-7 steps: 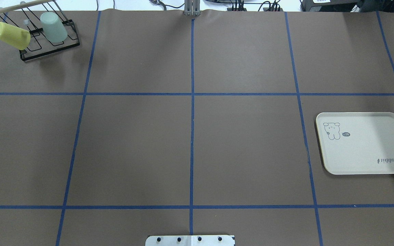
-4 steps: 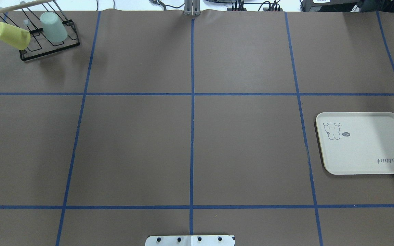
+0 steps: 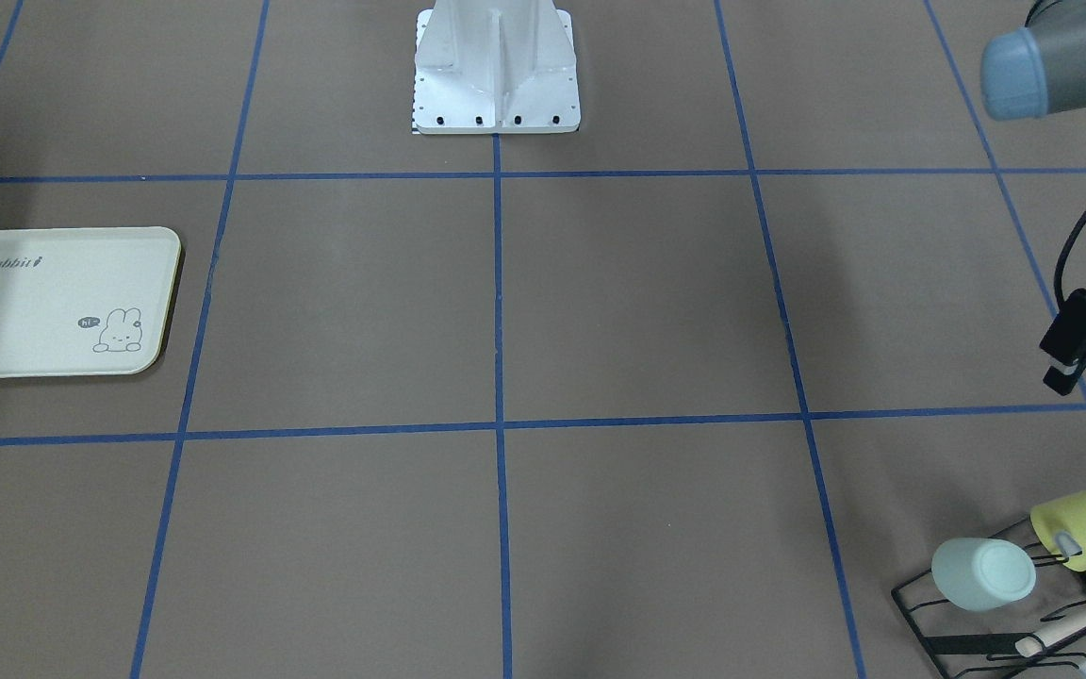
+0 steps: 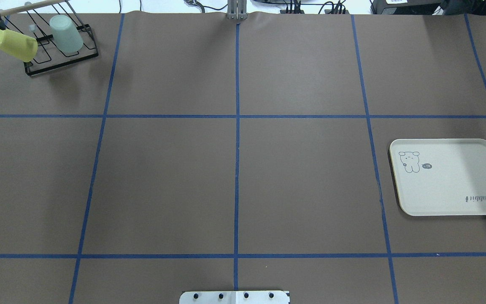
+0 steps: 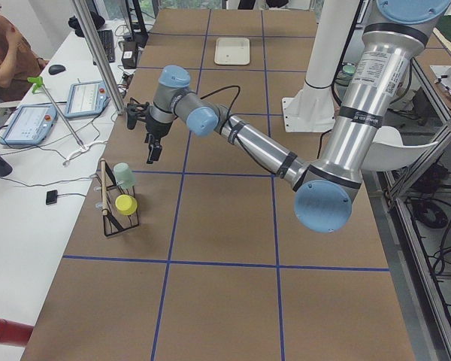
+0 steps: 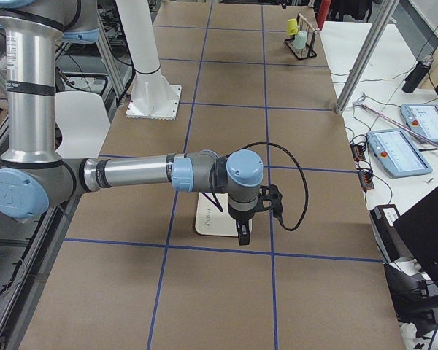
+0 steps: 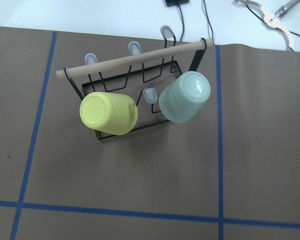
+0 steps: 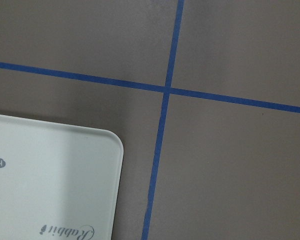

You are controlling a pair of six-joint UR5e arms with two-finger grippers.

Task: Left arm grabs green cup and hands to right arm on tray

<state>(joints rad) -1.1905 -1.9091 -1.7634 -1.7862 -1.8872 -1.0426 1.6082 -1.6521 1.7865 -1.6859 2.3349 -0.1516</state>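
Observation:
The green cup (image 7: 185, 97) sits upside down and tilted on a black wire rack (image 7: 135, 57), beside a yellow cup (image 7: 109, 113). The green cup is at the far left of the overhead view (image 4: 66, 33) and at the lower right of the front view (image 3: 981, 573). My left gripper (image 3: 1066, 363) hovers above the table a little robot-side of the rack; I cannot tell whether it is open. The cream tray (image 4: 449, 177) lies bare on the right. My right gripper (image 6: 242, 235) hangs over the tray's outer edge (image 8: 50, 185); I cannot tell whether it is open.
The rack has a wooden handle rod (image 4: 28, 6) across its top. Blue tape lines divide the brown table into squares. The robot's base plate (image 3: 496, 85) stands mid-table at the robot's side. An operator (image 5: 4, 53) sits beyond the far table edge.
The black tip of my left gripper has come into the top-left corner of the overhead view, next to the yellow cup. Cups, rack and tray have not moved.

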